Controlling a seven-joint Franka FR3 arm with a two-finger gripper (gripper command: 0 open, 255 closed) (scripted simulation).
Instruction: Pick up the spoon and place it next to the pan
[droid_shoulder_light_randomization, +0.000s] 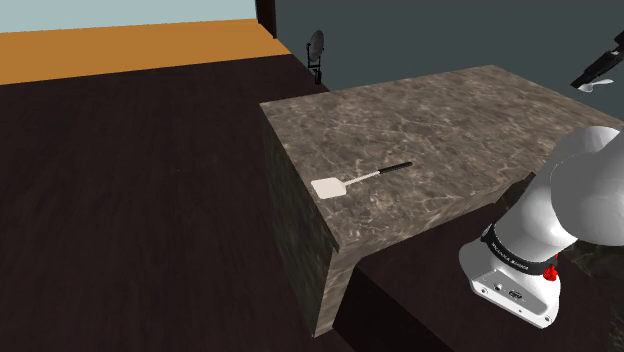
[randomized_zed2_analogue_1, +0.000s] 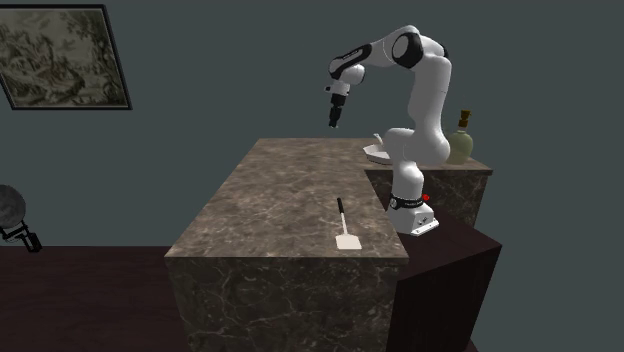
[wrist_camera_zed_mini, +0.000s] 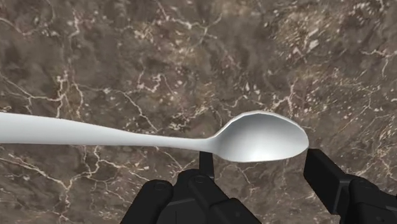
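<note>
One pale grey spoon (wrist_camera_zed_mini: 261, 137) is clasped by its bowl between the two black fingers of the gripper (wrist_camera_zed_mini: 259, 159), which are closed against it, with the handle sticking out sideways. It is held in the air, well above the marbled countertop (randomized_zed2_analogue_1: 280, 200). A white-bladed spatula (droid_shoulder_light_randomization: 345, 183) is laid flat near the countertop's end edge far from the gripper. The pale pan (droid_shoulder_light_randomization: 316, 46) is seen on the countertop, behind the robot's base.

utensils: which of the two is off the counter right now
The white spoon, clasped in the gripper high above the marble counter. The other, a spatula with white blade and black handle, lies flat on the counter.
</note>
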